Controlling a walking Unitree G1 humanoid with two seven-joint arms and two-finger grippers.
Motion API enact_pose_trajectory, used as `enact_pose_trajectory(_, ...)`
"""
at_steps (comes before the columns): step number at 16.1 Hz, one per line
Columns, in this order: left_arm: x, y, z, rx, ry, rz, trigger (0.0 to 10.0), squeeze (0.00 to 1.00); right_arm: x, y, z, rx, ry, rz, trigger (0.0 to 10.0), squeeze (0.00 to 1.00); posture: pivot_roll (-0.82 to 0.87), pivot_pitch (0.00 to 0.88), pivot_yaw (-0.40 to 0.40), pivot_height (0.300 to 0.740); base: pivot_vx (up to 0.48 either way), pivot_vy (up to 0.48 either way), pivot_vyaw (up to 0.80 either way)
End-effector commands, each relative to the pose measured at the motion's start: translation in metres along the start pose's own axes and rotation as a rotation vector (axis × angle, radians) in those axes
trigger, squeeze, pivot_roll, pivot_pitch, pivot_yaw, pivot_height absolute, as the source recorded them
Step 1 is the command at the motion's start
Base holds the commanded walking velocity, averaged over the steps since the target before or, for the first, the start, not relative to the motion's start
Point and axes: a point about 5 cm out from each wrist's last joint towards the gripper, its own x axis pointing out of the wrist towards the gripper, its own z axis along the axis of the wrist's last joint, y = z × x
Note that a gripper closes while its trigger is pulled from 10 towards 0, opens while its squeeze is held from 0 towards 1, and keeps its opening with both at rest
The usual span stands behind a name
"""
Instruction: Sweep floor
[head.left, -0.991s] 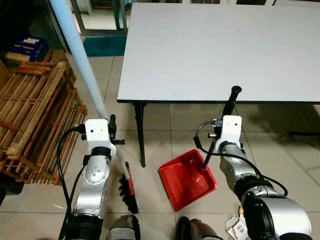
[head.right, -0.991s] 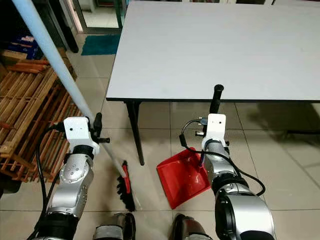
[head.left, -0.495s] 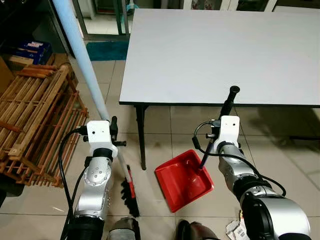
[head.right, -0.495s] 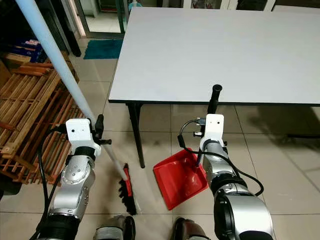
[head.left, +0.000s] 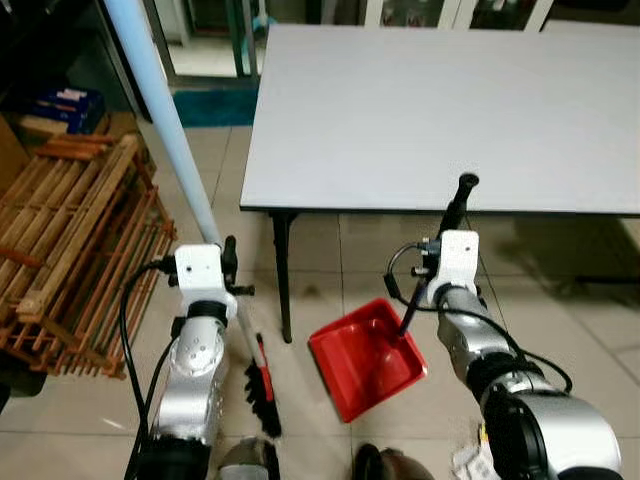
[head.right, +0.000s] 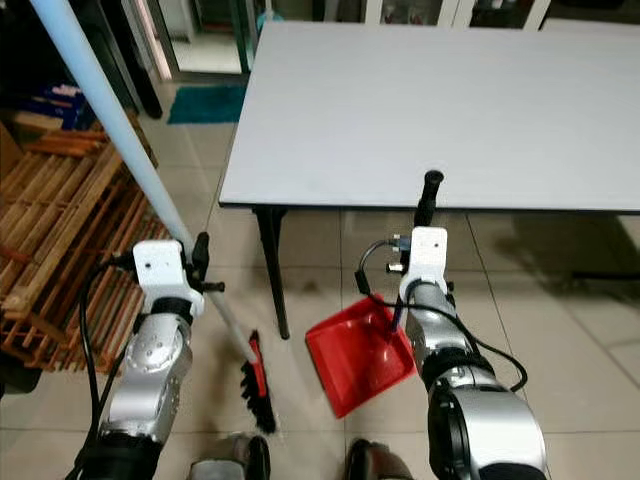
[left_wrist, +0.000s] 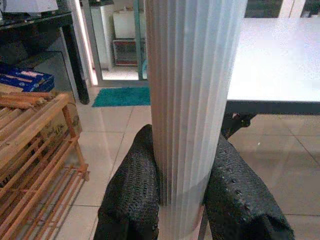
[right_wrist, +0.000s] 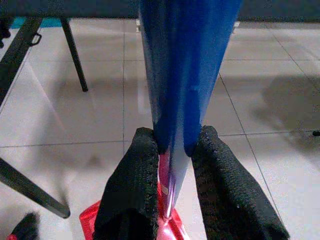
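Left eye view: my left pincer (left_wrist: 182, 200) grips broom (head.left: 262, 385), right pincer (right_wrist: 167, 200) grips dustpan (head.left: 365, 357); table leg (head.left: 281, 270) between, rack (head.left: 70, 250) at 9 o'clock.

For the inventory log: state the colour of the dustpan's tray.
Red. The dustpan tray shows best in the left eye view, on the tiled floor by the table leg.

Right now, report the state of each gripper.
Left gripper: closed on the broom handle.
Right gripper: closed on the dustpan handle.

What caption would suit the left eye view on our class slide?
Left pincer holds a broom; right pincer holds a red dustpan beside a white table.
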Motion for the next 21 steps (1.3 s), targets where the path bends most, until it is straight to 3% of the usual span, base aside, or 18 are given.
enact_pose_trajectory(1,0.0007,-0.0024,0.0064,0.006,-0.037,-0.002,10.0,0.00,0.0014,-0.0003,0.0054,-0.012,-0.019,0.007,10.0,0.00,0.07,0.088,-0.013,0.740,-0.292,0.000,0.00)
enact_pose_trajectory(16,-0.0012,0.0005,0.0076,0.010,-0.042,0.025,10.0,0.00,0.0008,0.0006,0.0035,0.002,-0.012,0.026,10.0,0.00,0.08,0.141,-0.025,0.740,-0.335,0.000,0.00)
enact_pose_trajectory(21,-0.0036,0.0014,0.0044,0.018,-0.028,0.039,10.0,0.00,0.0002,0.0003,0.0001,-0.003,0.007,0.033,10.0,0.00,0.08,0.149,-0.027,0.740,0.000,0.000,-0.32)
